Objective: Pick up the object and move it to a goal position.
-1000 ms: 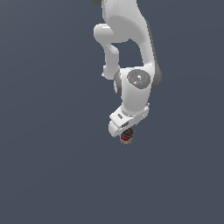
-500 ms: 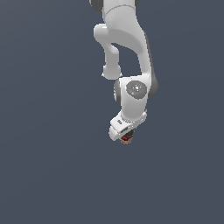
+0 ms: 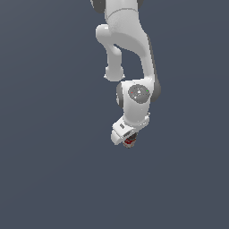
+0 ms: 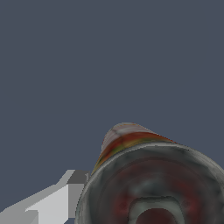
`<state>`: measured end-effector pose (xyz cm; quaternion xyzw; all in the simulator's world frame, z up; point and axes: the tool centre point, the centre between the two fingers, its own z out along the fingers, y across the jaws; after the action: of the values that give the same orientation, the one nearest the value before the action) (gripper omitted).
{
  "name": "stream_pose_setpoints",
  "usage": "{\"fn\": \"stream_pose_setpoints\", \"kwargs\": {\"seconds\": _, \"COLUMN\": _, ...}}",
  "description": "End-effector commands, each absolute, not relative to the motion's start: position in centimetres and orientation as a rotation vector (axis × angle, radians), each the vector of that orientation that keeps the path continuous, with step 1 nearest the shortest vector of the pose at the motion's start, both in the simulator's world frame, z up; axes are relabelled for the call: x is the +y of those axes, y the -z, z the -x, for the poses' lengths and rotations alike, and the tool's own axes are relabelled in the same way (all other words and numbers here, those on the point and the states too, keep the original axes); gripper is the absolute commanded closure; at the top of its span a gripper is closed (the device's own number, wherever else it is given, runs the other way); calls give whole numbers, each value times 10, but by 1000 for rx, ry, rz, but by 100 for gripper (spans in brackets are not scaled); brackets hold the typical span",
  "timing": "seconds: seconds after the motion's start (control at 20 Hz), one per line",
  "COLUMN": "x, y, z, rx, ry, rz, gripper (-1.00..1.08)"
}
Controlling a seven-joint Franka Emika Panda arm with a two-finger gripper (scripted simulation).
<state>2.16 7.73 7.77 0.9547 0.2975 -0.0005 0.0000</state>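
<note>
a flat, dark blue-grey background [image 3: 40, 134] fills the whole exterior view, with nothing else in it. wide open room lies on the exterior view's left, on its right, and below the arm, reaching to every edge without a break.

near the middle, a white franka panda arm [image 3: 127, 53] comes down from the upper edge, where its upper links are cut off by the frame. it bends through a round grey-capped joint and ends in a white gripper [image 3: 128, 139] pointing downward.

just under the gripper's body, a small tin can [image 3: 129, 141] shows only as a sliver of red and dark metal; most of it is hidden behind the white hand. the can sits between the fingers, clasped by them, with the plain background all around it. whether any surface lies beneath it cannot be told.

in the wrist view, the tin can [image 4: 148, 179] is very close to the camera and fills the lower part, cut off by the frame edge. its dark, dull metallic end faces the camera, with a rounded rim and reddish smears on it. behind the rim, the side wall shows a red band, a thin yellow-green streak and a pale white patch. one white and grey finger [image 4: 57, 199] lies against the can's side; the other finger is out of view. the rest is plain background.
</note>
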Motion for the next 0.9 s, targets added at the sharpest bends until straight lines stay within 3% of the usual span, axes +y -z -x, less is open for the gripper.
{"fn": "stream_pose_setpoints", "kwargs": {"seconds": 0.0, "x": 78, "y": -77, "z": -22, "rx": 936, "ry": 0, "rz": -2999, "gripper": 108}}
{"fn": "stream_pose_setpoints", "kwargs": {"seconds": 0.45, "x": 71, "y": -85, "z": -22, "rx": 935, "ry": 1, "rz": -2999, "gripper": 108}}
{"fn": "stream_pose_setpoints", "kwargs": {"seconds": 0.85, "x": 34, "y": -132, "z": -24, "rx": 936, "ry": 1, "rz": -2999, "gripper": 108}}
